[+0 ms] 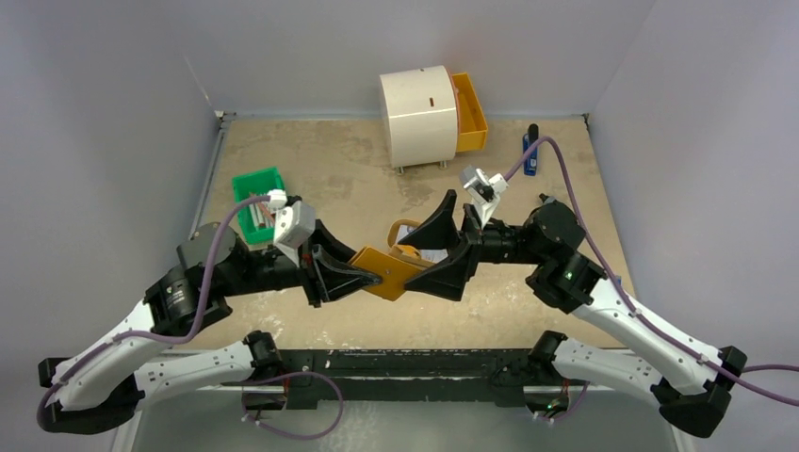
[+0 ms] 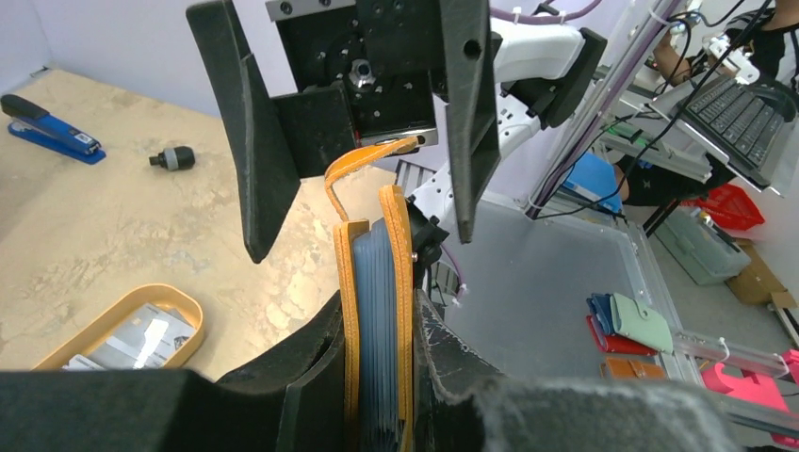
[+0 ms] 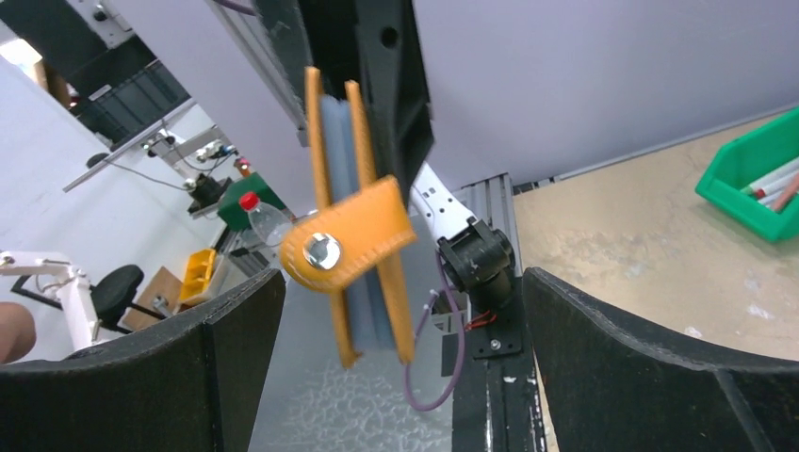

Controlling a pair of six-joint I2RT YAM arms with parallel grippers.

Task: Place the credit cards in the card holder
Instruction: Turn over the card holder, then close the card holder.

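The orange-tan card holder [image 1: 384, 271] is held up off the table, edge on, with my left gripper [image 1: 363, 270] shut on it. In the left wrist view its blue-grey inner pockets [image 2: 377, 282] show between the two orange covers, and the flap strap [image 2: 363, 158] arches over the top. My right gripper [image 1: 432, 249] faces it from the right, open wide, with the flap strap loose between its fingers [image 3: 188, 367]. In the right wrist view the card holder [image 3: 353, 235] hangs ahead of it, its snap button [image 3: 323, 250] turned to the camera. The credit cards [image 2: 141, 337] lie in the oval tan tray [image 2: 184, 306] below.
A green bin [image 1: 259, 202] of sticks stands at the left. At the back are the white cabinet [image 1: 419, 115] with its orange drawer [image 1: 469, 113] pulled out. A blue stapler [image 1: 530, 151] lies at the back right, with a small black knob [image 2: 172, 158] near it.
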